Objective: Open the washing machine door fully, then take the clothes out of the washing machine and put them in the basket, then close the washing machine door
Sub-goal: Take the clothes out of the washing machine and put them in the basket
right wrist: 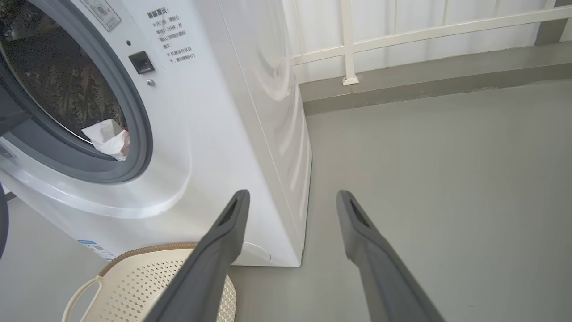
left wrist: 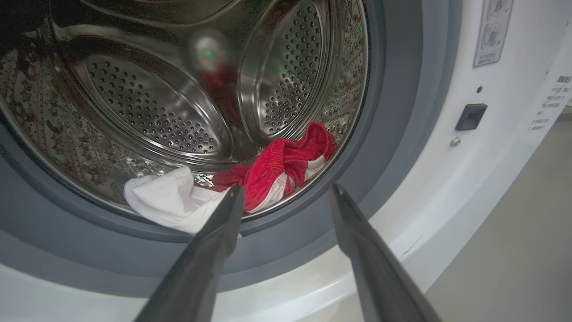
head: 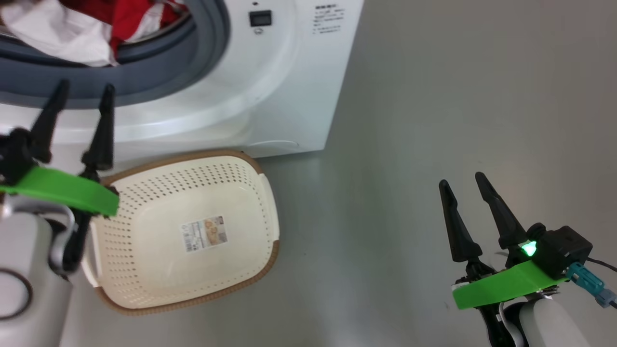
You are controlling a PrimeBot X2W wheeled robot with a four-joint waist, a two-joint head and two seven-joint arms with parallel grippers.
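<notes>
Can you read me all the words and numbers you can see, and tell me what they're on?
"温馨提示" seems to head the printed notice on the washing machine front; the lines under it are too small to read.
The grey sticker next to that notice: little pictures and print, too small to read.
The paper label in the basket: blurred, unreadable.
The blue label low on the machine: too small to read.

A smooth grey floor [right wrist: 447, 179] runs to a grey kerb [right wrist: 424, 76] under a white railing [right wrist: 348, 44].
</notes>
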